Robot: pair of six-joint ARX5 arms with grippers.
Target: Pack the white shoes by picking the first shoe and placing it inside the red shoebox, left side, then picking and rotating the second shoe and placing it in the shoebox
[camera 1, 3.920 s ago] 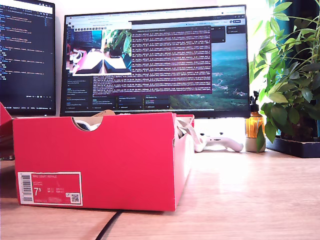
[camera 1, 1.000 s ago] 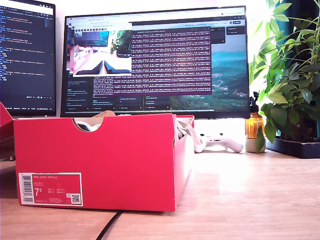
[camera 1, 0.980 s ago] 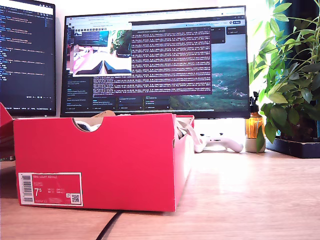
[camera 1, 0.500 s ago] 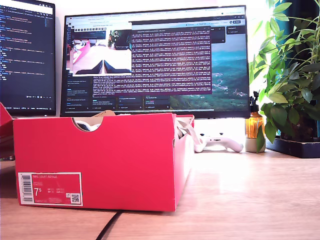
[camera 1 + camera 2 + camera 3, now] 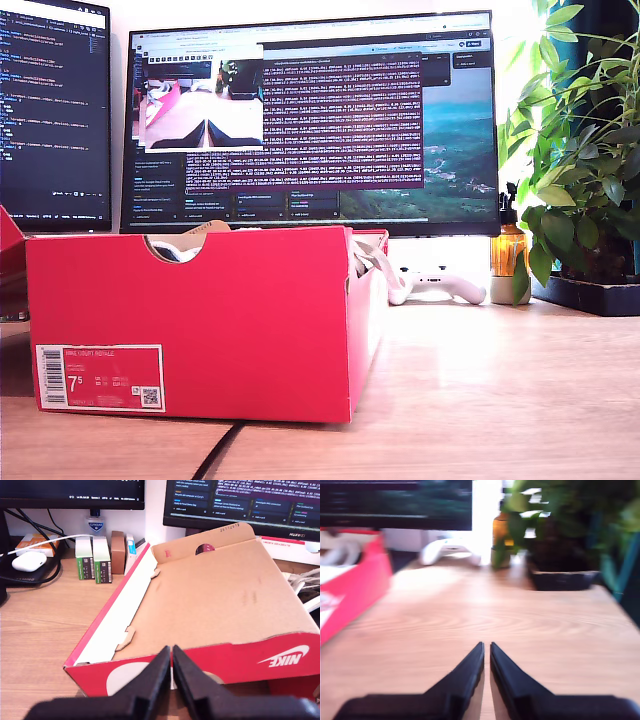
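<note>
Red shoebox [image 5: 200,320] rim, grippers closed.

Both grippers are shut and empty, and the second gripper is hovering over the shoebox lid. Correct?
Not quite. My second gripper hangs over bare wooden desk, as the second wrist view shows; it is my first gripper that faces the shoebox lid. Both are shut and empty.
</note>
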